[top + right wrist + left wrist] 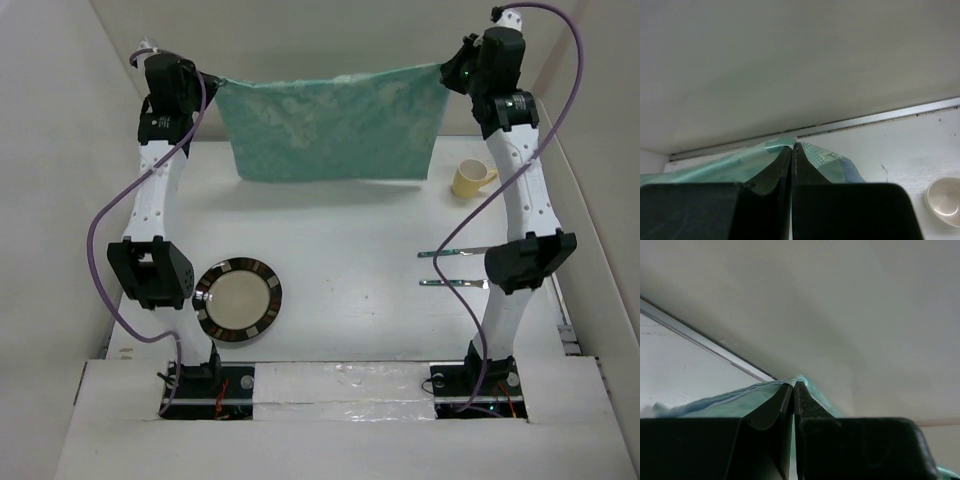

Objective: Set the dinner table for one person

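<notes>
cloth (pixel 330 125): sea-green, pale leafy pattern, soft, hanging as a flat sheet from its two top corners.
left gripper (pixel 793 385): held high, black jaws pinched tight on one cloth corner.
right gripper (pixel 792 146): equally high, jaws pinched on the other corner.
dinner table (pixel 340 240): matte white, flat, under the cloth, bearing a round dark-rimmed plate (pixel 238 300), a yellow cup (pixel 470 178) and two slim metal utensils (pixel 452 251).
room: plain white walls (pixel 300 30).

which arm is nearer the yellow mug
Right. The right arm rises just beside the mug, its fingers pinching the cloth behind it; the left arm stands across the table, holding the other corner.
</notes>
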